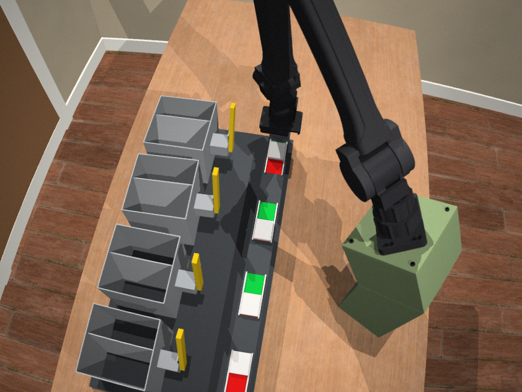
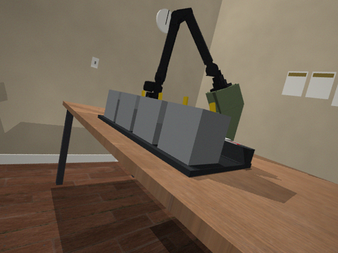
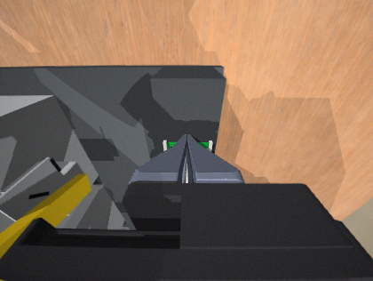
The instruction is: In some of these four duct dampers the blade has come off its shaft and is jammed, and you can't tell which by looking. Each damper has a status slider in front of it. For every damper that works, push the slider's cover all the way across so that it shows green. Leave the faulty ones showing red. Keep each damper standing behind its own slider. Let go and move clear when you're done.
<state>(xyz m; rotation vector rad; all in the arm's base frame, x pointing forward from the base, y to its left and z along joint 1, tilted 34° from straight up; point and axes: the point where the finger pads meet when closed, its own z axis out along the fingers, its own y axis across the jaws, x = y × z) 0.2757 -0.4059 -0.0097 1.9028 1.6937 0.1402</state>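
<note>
Four grey dampers stand in a row on a dark base (image 1: 219,270) (image 2: 208,170), each with a yellow lever. The far damper (image 1: 181,126) has its lever (image 1: 232,122) (image 3: 53,204) upright. Its slider (image 1: 276,157) shows red (image 1: 274,167) at the near end and a thin green strip (image 3: 203,144) at the far end. My gripper (image 1: 279,137) (image 2: 151,94) (image 3: 186,140) is shut and empty, with its tips down at the far edge of that slider's cover. The second slider (image 1: 267,211) and the third slider (image 1: 255,283) show green. The nearest slider (image 1: 235,383) shows red.
The other dampers (image 1: 162,185) (image 1: 141,261) (image 1: 119,343) stand behind their sliders, seen as grey boxes (image 2: 192,132) from the side. The arm's green pedestal (image 1: 404,270) (image 2: 228,104) stands right of the base. The table edge runs just left of the dampers.
</note>
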